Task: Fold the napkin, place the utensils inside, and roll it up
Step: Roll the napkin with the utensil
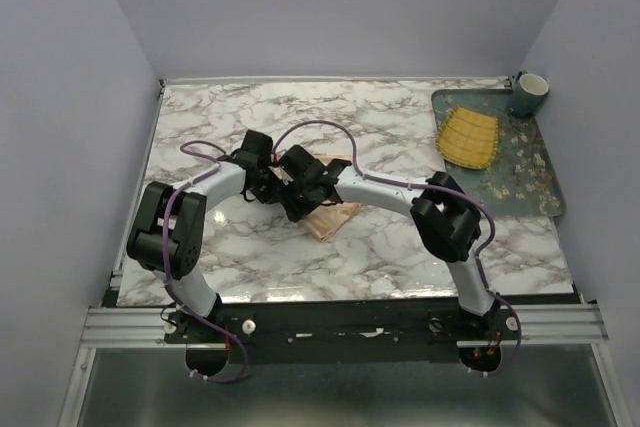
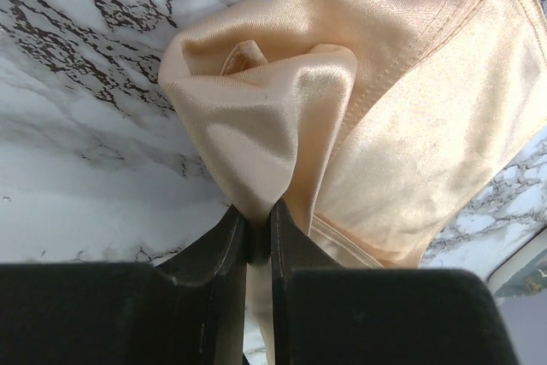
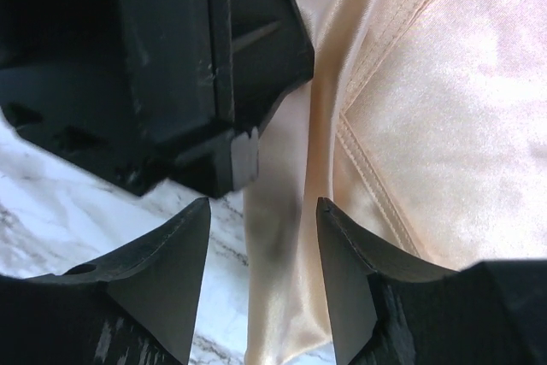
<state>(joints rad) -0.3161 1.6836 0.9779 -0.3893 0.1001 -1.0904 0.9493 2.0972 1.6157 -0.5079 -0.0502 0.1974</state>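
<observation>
The napkin (image 1: 332,219) lies bunched about the middle of the marble table (image 1: 400,257), partly hidden beneath both wrists. The left gripper (image 2: 259,224) is closed on a raised fold of it, the cloth pinched between its fingers. The right gripper (image 3: 263,237) sits just beside it, its fingers spread apart, with a strip of napkin in the gap. At the far right, a tray (image 1: 520,187) holds a yellow checked cloth (image 1: 468,137), and a green cup (image 1: 528,94) stands at its far corner.

Pale lavender walls (image 1: 60,67) on three sides; white marble tabletop (image 1: 400,247); aluminium rail (image 1: 130,327) along near edge.
</observation>
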